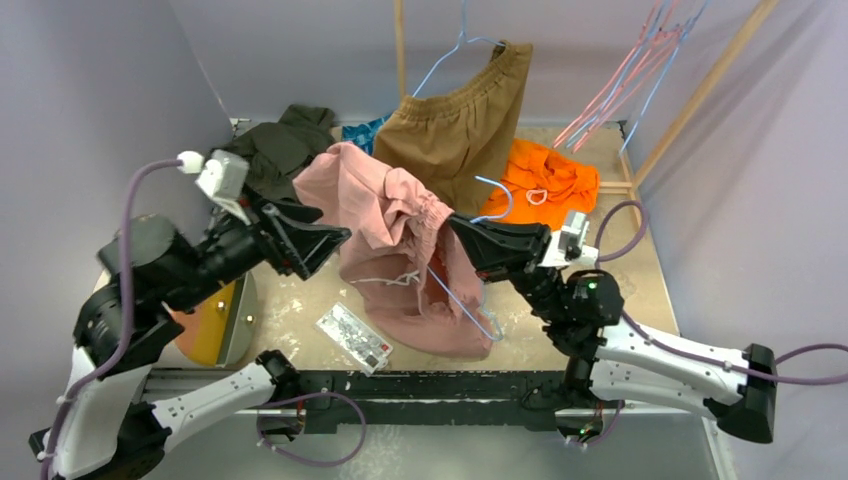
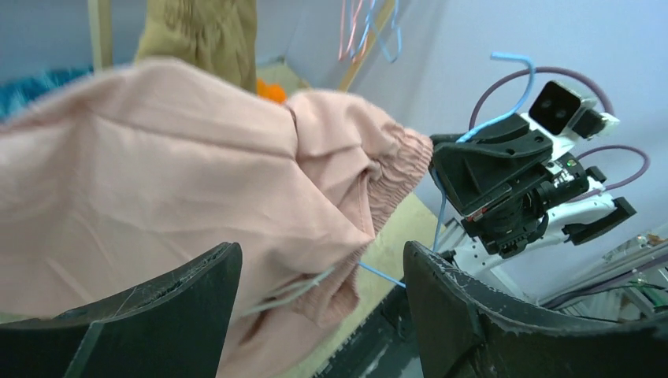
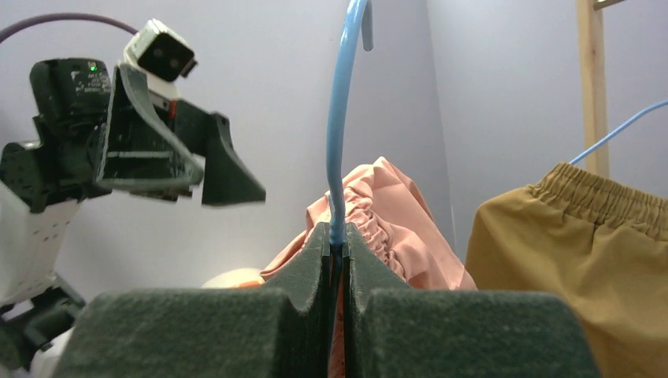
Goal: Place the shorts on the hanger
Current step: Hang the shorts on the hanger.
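Observation:
The dusty-pink shorts [image 1: 370,200] hang in a bunch above the table, draped over the light-blue wire hanger [image 1: 470,310]. My right gripper [image 1: 452,222] is shut on the hanger's neck; in the right wrist view the blue wire [image 3: 339,142] rises from between the closed pads [image 3: 319,252], with the shorts [image 3: 386,213] just behind. My left gripper [image 1: 332,236] is open at the shorts' left side. In the left wrist view its jaws [image 2: 321,260] stand wide apart with the shorts [image 2: 157,173] and drawstring in front of them; a piece of the hanger wire [image 2: 378,273] shows below the waistband.
Tan-brown shorts [image 1: 460,120] hang on another blue hanger at the back. An orange garment [image 1: 545,180], a dark green garment [image 1: 285,145] and blue cloth [image 1: 362,133] lie behind. Pink and blue hangers [image 1: 620,90] hang back right. A packet [image 1: 353,337] and an orange disc [image 1: 215,320] lie near the front.

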